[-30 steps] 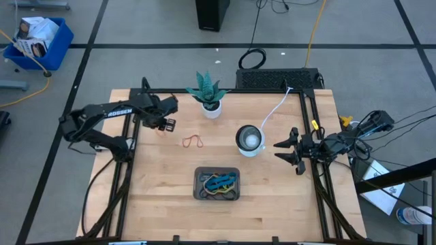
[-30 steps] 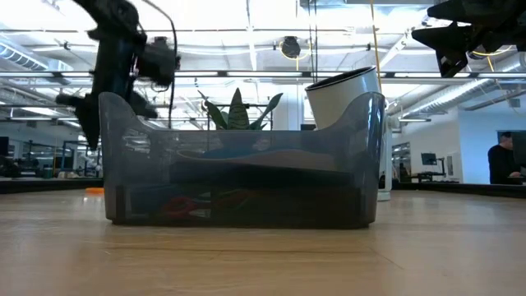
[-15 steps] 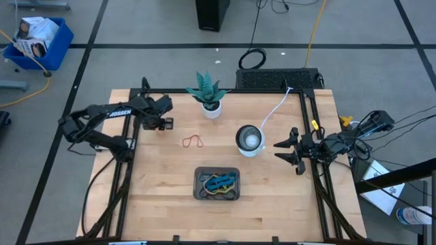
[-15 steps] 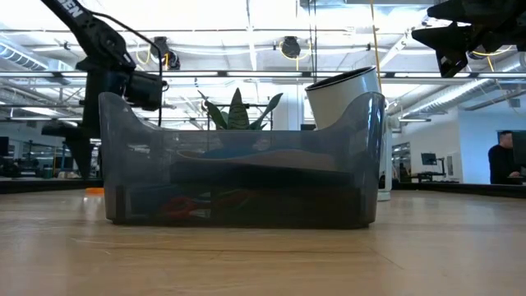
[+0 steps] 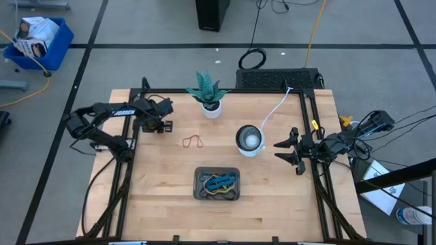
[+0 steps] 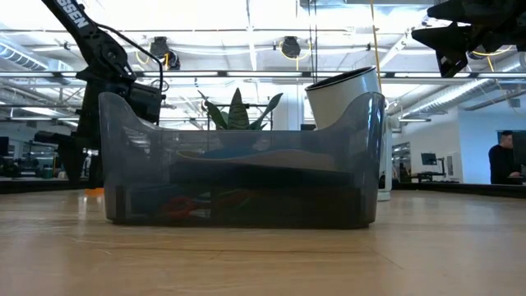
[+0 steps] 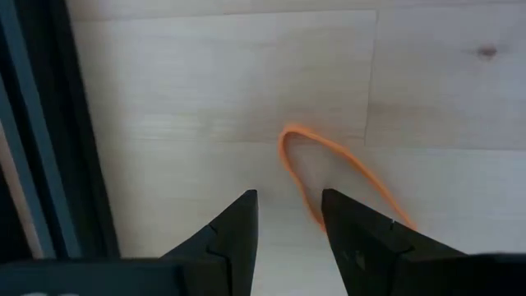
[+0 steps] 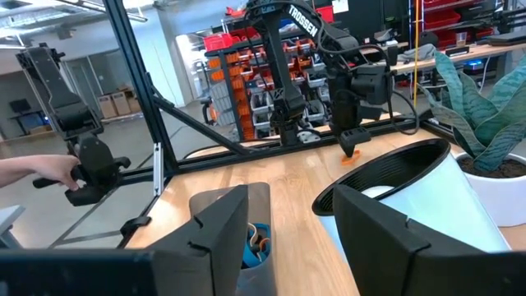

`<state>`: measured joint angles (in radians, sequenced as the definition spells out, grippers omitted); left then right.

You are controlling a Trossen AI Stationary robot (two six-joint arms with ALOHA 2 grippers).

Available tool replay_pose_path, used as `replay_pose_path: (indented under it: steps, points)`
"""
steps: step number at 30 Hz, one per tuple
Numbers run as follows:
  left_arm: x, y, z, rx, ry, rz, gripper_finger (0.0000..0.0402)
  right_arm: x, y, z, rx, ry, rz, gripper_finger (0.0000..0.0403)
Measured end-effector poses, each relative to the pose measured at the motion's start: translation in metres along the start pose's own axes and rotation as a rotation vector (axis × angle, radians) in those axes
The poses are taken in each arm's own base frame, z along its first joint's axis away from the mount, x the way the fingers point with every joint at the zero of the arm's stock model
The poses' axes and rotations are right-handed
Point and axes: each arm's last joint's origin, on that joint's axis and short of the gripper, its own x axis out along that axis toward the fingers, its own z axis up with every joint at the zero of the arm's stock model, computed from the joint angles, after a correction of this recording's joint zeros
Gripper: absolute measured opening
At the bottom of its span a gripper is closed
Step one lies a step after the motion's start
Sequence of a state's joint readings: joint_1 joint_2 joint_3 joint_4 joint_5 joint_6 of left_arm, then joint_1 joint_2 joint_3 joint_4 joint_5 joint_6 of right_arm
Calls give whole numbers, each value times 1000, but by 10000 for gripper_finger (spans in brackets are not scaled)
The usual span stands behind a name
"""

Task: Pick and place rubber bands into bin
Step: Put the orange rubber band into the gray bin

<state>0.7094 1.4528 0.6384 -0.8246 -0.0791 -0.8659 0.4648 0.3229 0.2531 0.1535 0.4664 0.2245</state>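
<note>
An orange rubber band (image 7: pixel 337 168) lies flat on the wood near the table's left side. My left gripper (image 7: pixel 288 226) is open and points down over it, the right finger over the band's near end; it also shows in the high view (image 5: pixel 165 126). A second, red band (image 5: pixel 193 141) lies on the table between that gripper and the bowl. The dark grey bin (image 5: pixel 216 184) stands near the table's front and holds several blue and yellow bands. My right gripper (image 5: pixel 296 154) is open and empty, held above the table's right side.
A potted plant (image 5: pixel 208 95) stands at the back. A white-silver bowl (image 5: pixel 249 139) stands right of centre, with a white cable (image 5: pixel 276 109) behind it. Black frame rails (image 5: pixel 127 146) run along both sides. A person's hand (image 8: pixel 49 168) shows beyond the table.
My left gripper has come down toward the table over the orange band and has shifted a little toward the table's left edge.
</note>
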Motion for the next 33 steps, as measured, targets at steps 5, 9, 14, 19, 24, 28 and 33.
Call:
replay_pose_path:
  steps: [5,9,14,19,24,28,33]
  points:
    - [1,-2,1,-1,5,-23,100,0,0,0,0,0,0,175]
    - [1,-3,2,39,-6,-38,33,0,0,0,0,-1,0,172]
    - [1,-5,1,113,-46,-19,10,0,0,0,0,0,0,176]
    - [-4,-5,-1,162,-90,-32,5,0,0,0,0,0,0,173]
    - [-26,1,-3,151,-209,-104,4,0,0,0,3,-1,0,173]
    - [-48,11,-11,153,-253,-232,3,0,0,0,3,-1,0,176]
    - [-83,27,-24,158,-402,-462,2,0,0,1,4,-3,0,172]
